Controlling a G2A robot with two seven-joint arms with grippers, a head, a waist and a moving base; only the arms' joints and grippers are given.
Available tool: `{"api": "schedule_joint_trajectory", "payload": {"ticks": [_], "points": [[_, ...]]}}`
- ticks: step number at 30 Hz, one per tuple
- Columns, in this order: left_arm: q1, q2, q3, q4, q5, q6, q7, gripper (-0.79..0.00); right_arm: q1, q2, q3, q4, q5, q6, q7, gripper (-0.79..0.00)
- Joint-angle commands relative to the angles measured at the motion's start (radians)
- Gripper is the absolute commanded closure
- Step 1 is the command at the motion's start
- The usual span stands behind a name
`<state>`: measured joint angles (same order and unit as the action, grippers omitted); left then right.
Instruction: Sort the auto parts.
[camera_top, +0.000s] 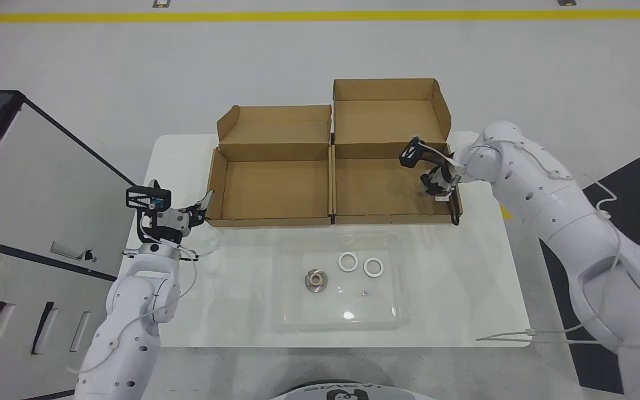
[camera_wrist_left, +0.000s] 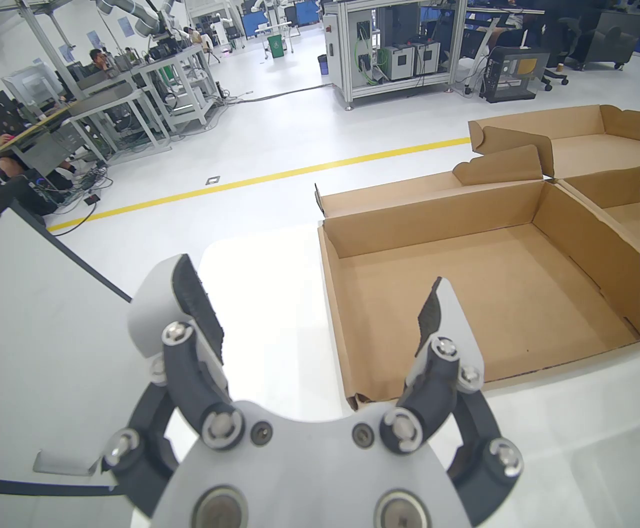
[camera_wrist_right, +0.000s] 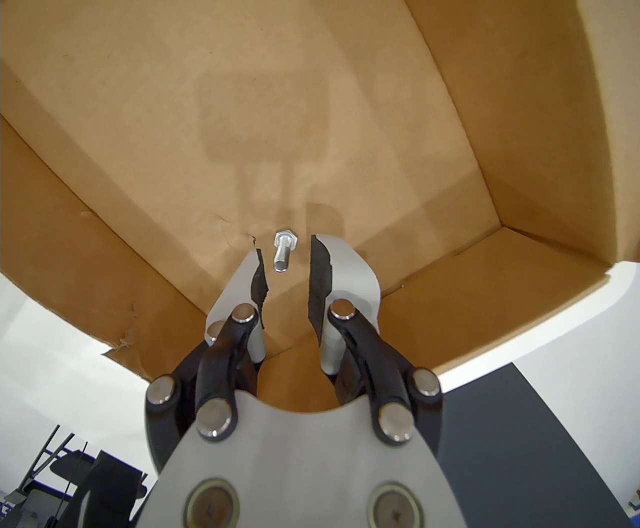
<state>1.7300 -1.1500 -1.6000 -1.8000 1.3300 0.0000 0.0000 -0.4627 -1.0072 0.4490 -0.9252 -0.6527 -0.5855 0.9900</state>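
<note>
The right gripper (camera_wrist_right: 286, 248) is hovering inside the box (camera_top: 380, 190) at centre-right of the top view, jaws apart. The bolt (camera_wrist_right: 281, 255) is lying between its fingertips, long axis pointing away from the wrist. The left gripper (camera_wrist_left: 310, 272), jaws also apart, is farther off.

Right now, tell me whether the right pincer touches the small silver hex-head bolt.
Apart. The right wrist view shows the small silver hex-head bolt inside the open right pincer, floor of the brown cardboard box visible either side.

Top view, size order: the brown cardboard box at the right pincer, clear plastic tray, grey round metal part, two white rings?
1. Brown cardboard box at the right pincer.
2. Clear plastic tray.
3. Grey round metal part and two white rings: alike, unranked.
</note>
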Motion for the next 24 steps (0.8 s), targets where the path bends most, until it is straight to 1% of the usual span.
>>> {"api": "schedule_joint_trajectory", "payload": {"ticks": [1, 3, 4, 5, 6, 8, 17, 21, 24], "points": [[0.000, 0.000, 0.000, 0.000, 0.000, 0.000, 0.000, -0.785, -0.002, 0.001, 0.006, -0.003, -0.001, 0.001, 0.001, -0.354], [0.000, 0.000, 0.000, 0.000, 0.000, 0.000, 0.000, -0.785, -0.004, 0.003, 0.013, -0.009, 0.000, 0.000, 0.004, -0.499], [0.000, 0.000, 0.000, 0.000, 0.000, 0.000, 0.000, -0.785, -0.006, 0.004, 0.018, -0.013, 0.000, -0.001, 0.004, -0.508], [0.000, 0.000, 0.000, 0.000, 0.000, 0.000, 0.000, -0.785, -0.007, 0.006, 0.022, -0.017, -0.001, -0.002, 0.005, -0.576], [0.000, 0.000, 0.000, 0.000, 0.000, 0.000, 0.000, -0.785, -0.009, 0.008, 0.028, -0.024, -0.001, -0.004, 0.004, -0.662], [0.000, 0.000, 0.000, 0.000, 0.000, 0.000, 0.000, -0.785, -0.012, 0.012, 0.037, -0.032, -0.002, -0.008, 0.001, -0.785], [0.000, 0.000, 0.000, 0.000, 0.000, 0.000, 0.000, -0.785, -0.029, 0.044, 0.104, -0.121, -0.003, -0.019, -0.003, -0.785], [0.000, 0.000, 0.000, 0.000, 0.000, 0.000, 0.000, -0.785, -0.050, 0.071, 0.158, -0.201, 0.002, -0.021, -0.010, -0.785], [0.000, 0.000, 0.000, 0.000, 0.000, 0.000, 0.000, -0.785, -0.082, 0.101, 0.219, -0.279, 0.023, -0.014, -0.019, -0.785]]}}
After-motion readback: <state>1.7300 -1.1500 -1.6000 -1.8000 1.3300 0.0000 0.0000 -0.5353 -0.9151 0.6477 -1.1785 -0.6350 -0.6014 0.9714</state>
